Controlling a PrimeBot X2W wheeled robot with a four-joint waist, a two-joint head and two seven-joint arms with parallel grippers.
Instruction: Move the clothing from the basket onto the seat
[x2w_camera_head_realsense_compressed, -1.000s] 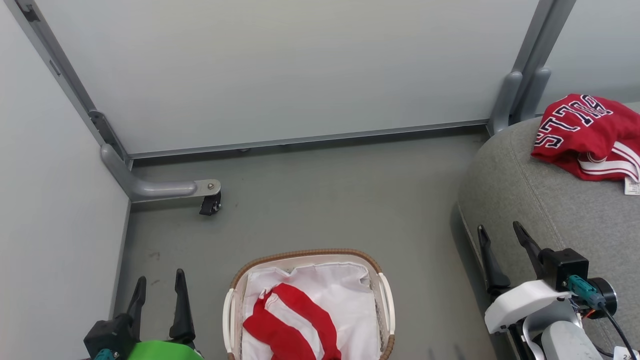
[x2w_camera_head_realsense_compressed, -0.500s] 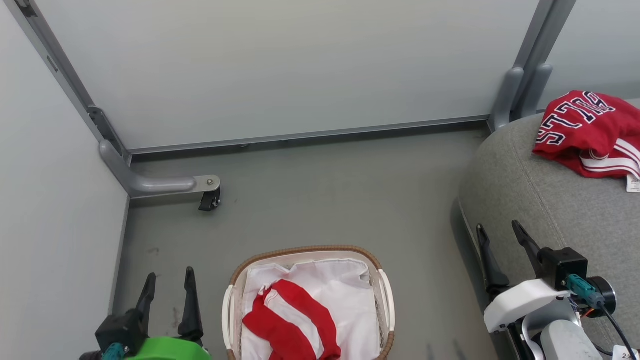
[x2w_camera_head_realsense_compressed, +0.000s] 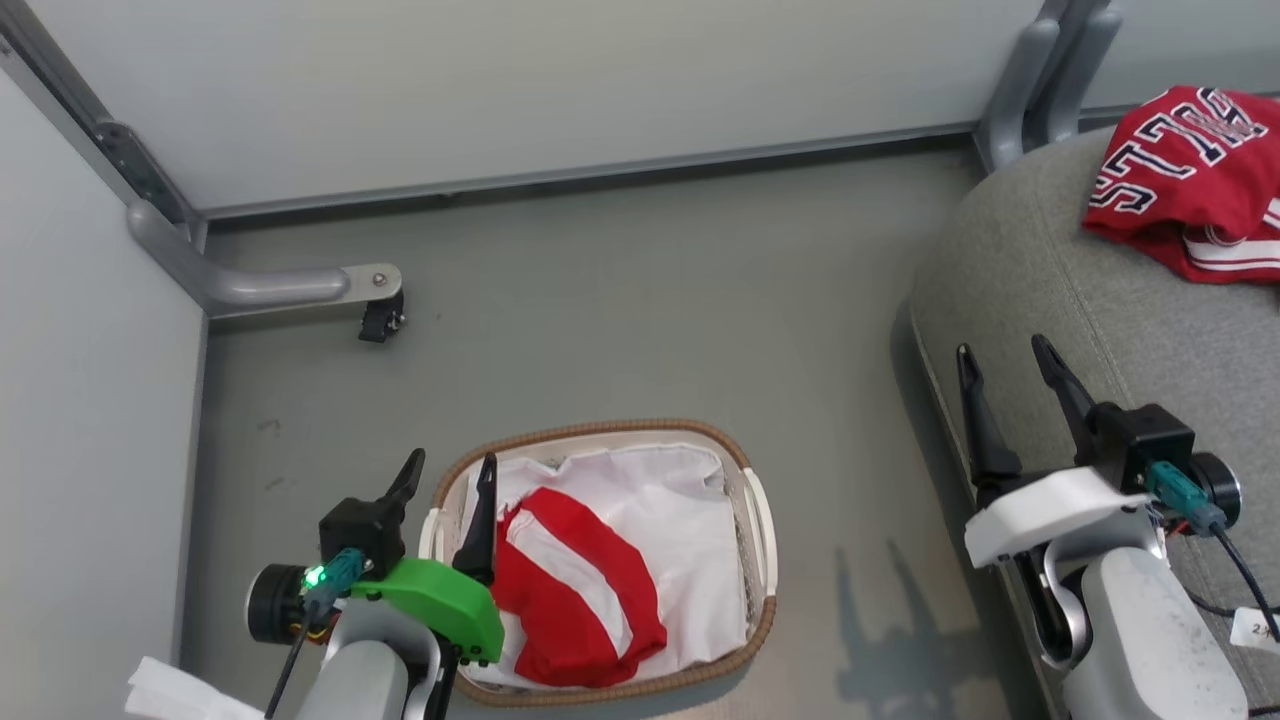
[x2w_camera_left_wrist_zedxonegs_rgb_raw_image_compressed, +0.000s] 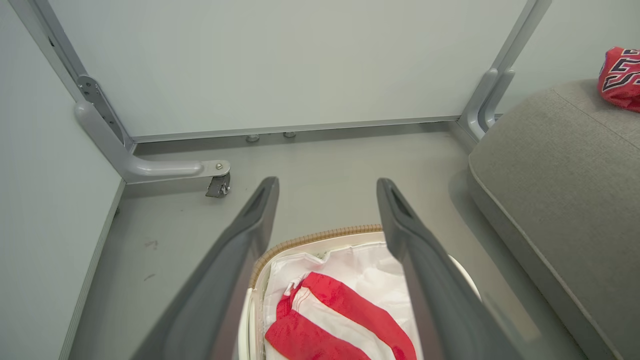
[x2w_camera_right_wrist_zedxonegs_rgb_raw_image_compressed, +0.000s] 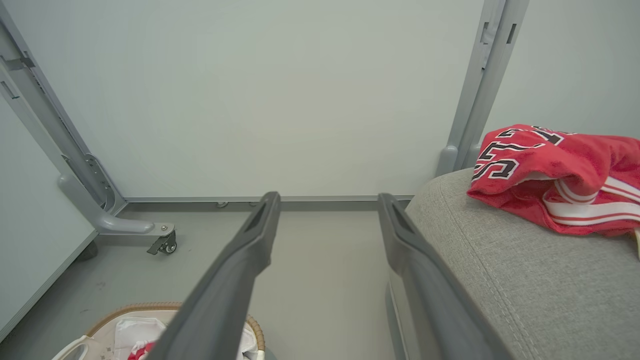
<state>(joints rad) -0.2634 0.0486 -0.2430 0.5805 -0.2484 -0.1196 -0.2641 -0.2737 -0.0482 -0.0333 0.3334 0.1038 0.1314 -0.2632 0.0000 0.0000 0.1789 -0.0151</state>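
In the basket (x2w_camera_head_realsense_compressed: 600, 428), the striped red garment (x2w_camera_head_realsense_compressed: 570, 590) is lying, prob. soft & light. Left jaws at its rim & right jaws are gaping empty; we're eyeing a raised fold to pinch. Lettered top (x2w_camera_head_realsense_compressed: 1180, 170) is resting on the seat (x2w_camera_head_realsense_compressed: 1020, 260).

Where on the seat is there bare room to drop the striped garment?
The seat is bare from its rounded near corner up to the lettered garment, next to the right gripper. Its far right part is taken by that garment.
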